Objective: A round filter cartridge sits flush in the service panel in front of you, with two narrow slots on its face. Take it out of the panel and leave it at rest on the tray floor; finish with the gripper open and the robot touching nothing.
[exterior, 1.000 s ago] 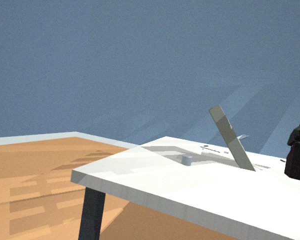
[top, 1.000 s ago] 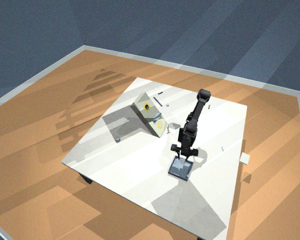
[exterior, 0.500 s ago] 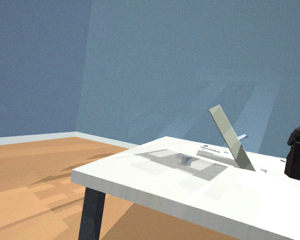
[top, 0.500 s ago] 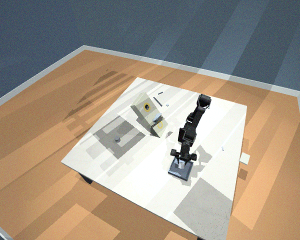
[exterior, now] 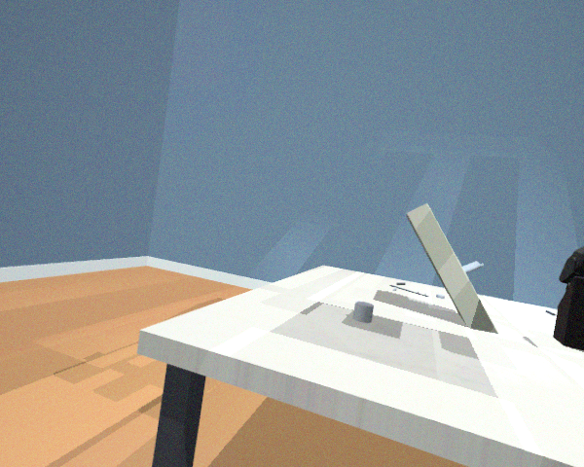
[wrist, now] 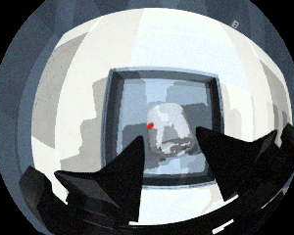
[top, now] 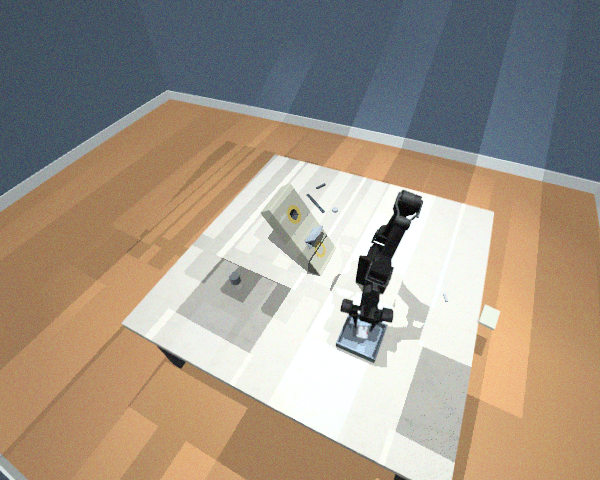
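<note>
The grey round cartridge [top: 362, 331] [wrist: 169, 122] is inside the blue-grey tray [top: 356, 354] [wrist: 113, 113], near its middle. Its slotted face shows toward the wrist camera. My gripper [top: 363, 326] [wrist: 171, 135] points down over the tray with its fingers on either side of the cartridge. The fingers are partly open, with a narrow gap on each side in the wrist view. Whether the cartridge's underside rests fully on the tray floor is hidden. The pale service panel [top: 285, 198] [exterior: 446, 266] leans on the table, with a dark round opening inside a yellow ring [top: 298, 220].
A blue-grey flap [top: 314, 235] juts from the panel above a second yellow ring. A loose grey cylinder [top: 234, 278] [exterior: 363, 311] stands left of the panel. A dark rod [top: 315, 203] and small parts lie behind it. A pale block [top: 489, 316] is beyond the table's right edge.
</note>
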Action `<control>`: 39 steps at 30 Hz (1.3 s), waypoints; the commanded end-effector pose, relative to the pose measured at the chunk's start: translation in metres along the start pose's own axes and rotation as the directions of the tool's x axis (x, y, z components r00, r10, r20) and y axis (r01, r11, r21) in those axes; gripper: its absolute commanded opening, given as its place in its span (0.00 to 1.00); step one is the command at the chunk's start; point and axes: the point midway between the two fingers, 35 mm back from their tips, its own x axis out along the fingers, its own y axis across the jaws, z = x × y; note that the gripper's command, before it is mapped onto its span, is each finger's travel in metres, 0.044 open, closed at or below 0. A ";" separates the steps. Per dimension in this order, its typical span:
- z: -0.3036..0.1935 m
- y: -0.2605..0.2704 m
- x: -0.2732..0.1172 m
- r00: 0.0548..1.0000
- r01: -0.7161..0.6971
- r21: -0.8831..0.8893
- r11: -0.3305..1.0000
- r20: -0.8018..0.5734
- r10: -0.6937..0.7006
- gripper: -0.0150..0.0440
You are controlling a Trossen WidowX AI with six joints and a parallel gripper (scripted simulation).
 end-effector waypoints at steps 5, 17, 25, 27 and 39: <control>0.002 0.000 -0.001 1.000 0.000 -0.002 1.000 0.005 0.000 1.00; 0.029 0.000 -0.049 1.000 -0.002 0.005 1.000 -0.001 0.002 1.00; 0.029 0.000 -0.049 1.000 -0.002 0.005 1.000 -0.001 0.002 1.00; 0.029 0.000 -0.049 1.000 -0.002 0.005 1.000 -0.001 0.002 1.00; 0.029 0.000 -0.049 1.000 -0.002 0.005 1.000 -0.001 0.002 1.00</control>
